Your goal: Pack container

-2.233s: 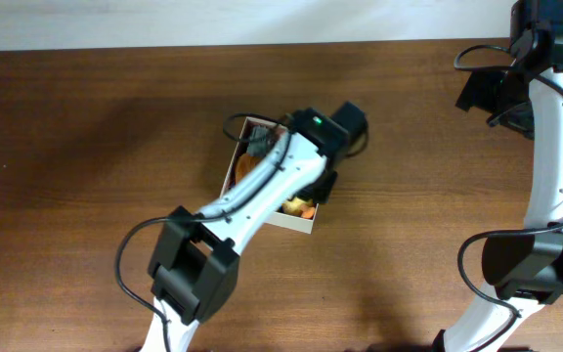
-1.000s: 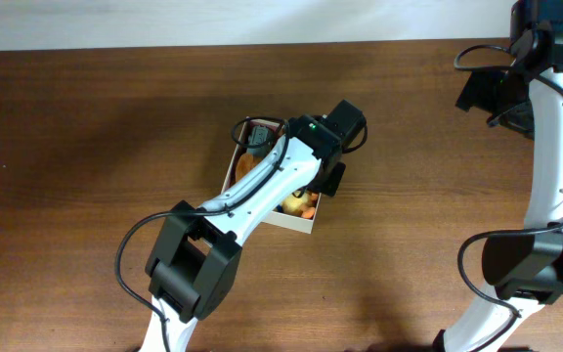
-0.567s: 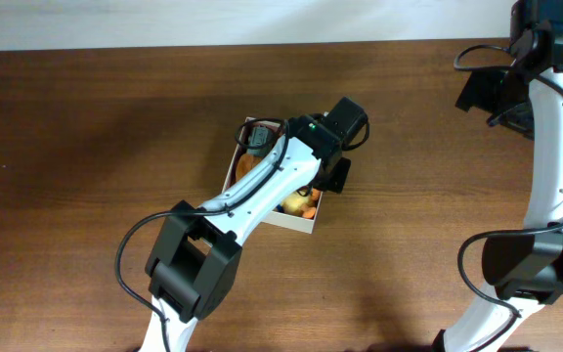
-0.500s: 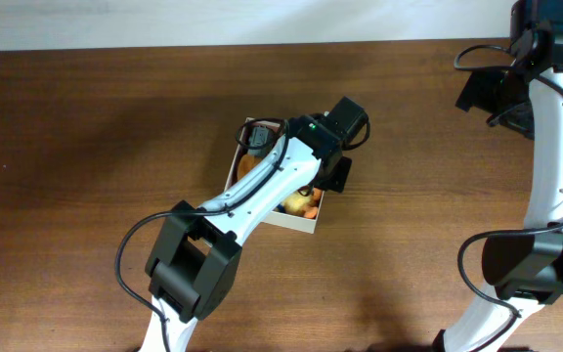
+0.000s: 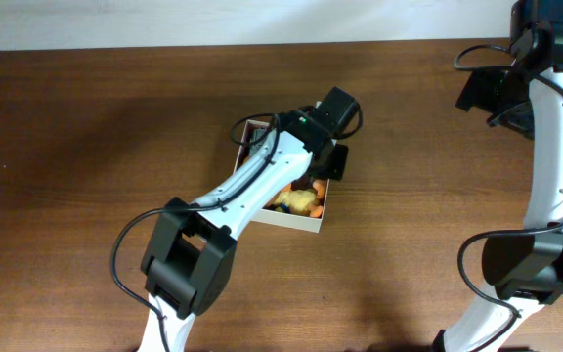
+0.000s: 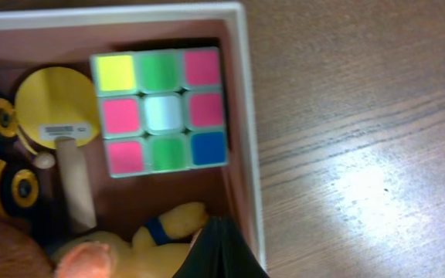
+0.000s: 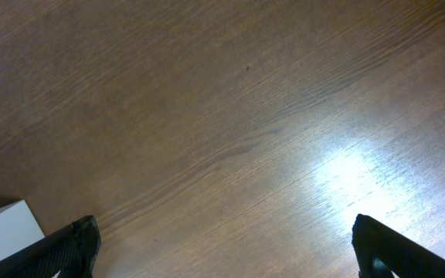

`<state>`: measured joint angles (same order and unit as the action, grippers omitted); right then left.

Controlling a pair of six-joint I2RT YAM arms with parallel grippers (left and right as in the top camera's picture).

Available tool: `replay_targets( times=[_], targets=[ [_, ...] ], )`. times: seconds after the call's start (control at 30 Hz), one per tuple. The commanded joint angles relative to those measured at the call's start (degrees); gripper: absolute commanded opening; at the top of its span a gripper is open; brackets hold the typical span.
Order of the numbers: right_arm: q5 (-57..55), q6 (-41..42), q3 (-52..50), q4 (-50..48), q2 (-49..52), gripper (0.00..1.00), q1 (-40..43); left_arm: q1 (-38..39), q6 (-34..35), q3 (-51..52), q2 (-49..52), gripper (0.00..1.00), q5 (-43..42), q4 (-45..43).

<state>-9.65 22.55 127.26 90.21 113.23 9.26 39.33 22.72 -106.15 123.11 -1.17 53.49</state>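
Well, from overhead the container [image 5: 293,224] sits mid-frame on the table [image 5: 86,147]. Your left arm [image 5: 262,181] lies diagonally across it and hides most of the inside. The left gripper [image 5: 330,164] hangs over the box's right wall, but you cannot tell from here whether it is spread or closed.

Through the left wrist camera, the container's white wall runs down the middle of the frame. A colour cube [image 6: 161,112] lies flat just beside it at the top, with a yellow disc [image 6: 52,108] to its left. A wooden peg [image 6: 74,185] lies below, and a yellow plush toy [image 6: 168,228] sits at the bottom edge. Both dark fingers show, shut together, low in the frame, close to both wall and plush. This looks like the close of a placing. Rise straight up before swinging away, or those fingers may hook the wall, drag the box, or snag the plush.

Through the right wrist camera, the right gripper [image 7: 222,247] is spread wide and empty over bare wood. It has no part in this step.
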Motion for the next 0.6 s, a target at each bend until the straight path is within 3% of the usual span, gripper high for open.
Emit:
replay_targets(
  times=[0.0, 0.17, 0.57],
  targets=[
    [-0.92, 0.68, -0.31, 0.00, 0.39, 0.99, 0.13, -1.03, 0.83, 0.68, -1.18, 0.03, -1.01, 0.55],
    [-0.94, 0.68, -0.31, 0.00, 0.39, 0.99, 0.13, -1.09, 0.83, 1.84, -1.18, 0.03, -1.31, 1.42],
    [-0.92, 0.68, -0.31, 0.00, 0.39, 0.99, 0.13, -1.29, 0.83, 2.51, -1.16, 0.03, -12.28, -1.97]
  ],
)
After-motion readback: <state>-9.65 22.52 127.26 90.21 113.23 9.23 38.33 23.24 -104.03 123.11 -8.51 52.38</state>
